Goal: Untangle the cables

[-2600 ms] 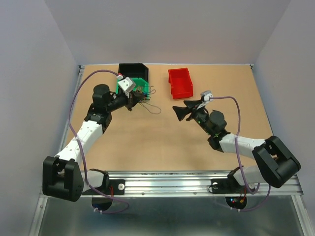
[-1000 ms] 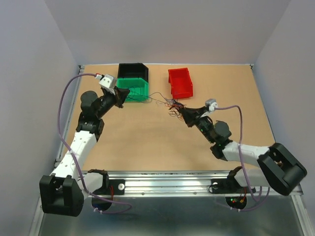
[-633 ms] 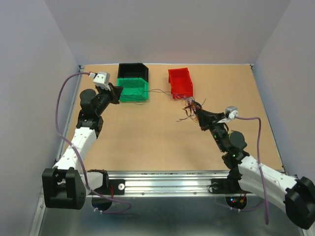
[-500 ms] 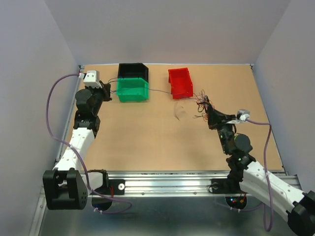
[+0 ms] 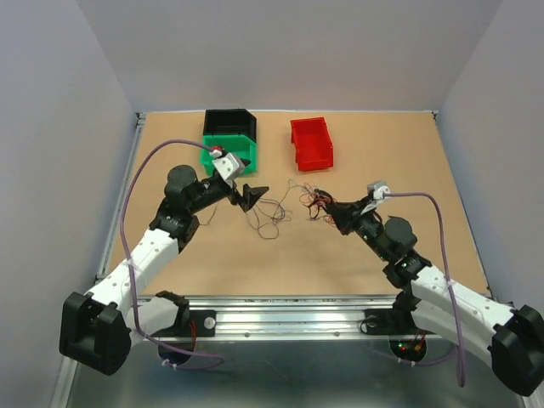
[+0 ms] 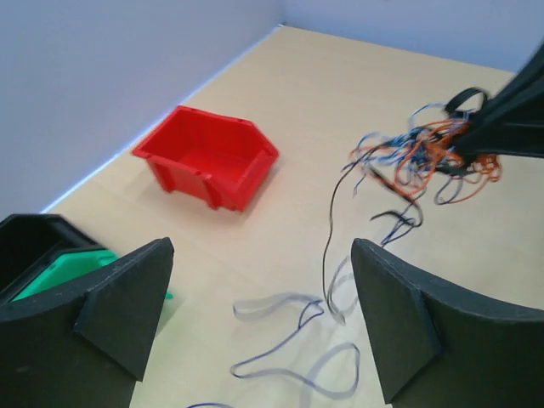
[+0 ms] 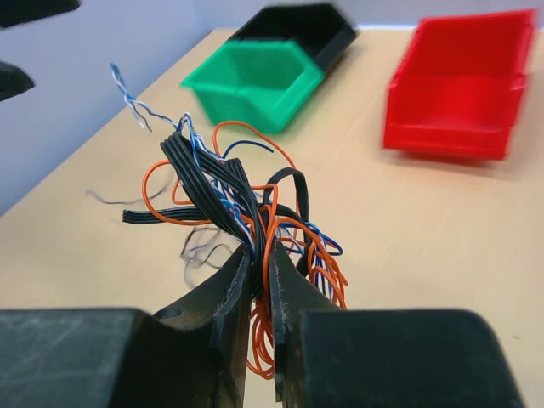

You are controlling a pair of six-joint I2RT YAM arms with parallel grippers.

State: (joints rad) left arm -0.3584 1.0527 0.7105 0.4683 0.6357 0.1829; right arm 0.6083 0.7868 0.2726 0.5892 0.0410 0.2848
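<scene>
Right hand (image 7: 259, 268) pinches the cables (image 7: 225, 191), a clump fanning up past its tips; left hand (image 6: 263, 297) gapes wide near a loose strand (image 6: 326, 246) trailing to the counter (image 6: 280, 110).

The top view looks down from behind the arm bases onto the whole tan wooden table (image 5: 255, 255). Wrist views sit low and close behind the left gripper (image 6: 259, 255) and right gripper (image 7: 259, 259), facing across it. All share the red plastic bin (image 5: 311, 143) and the thin orange, black and blue cables (image 5: 321, 202).
</scene>
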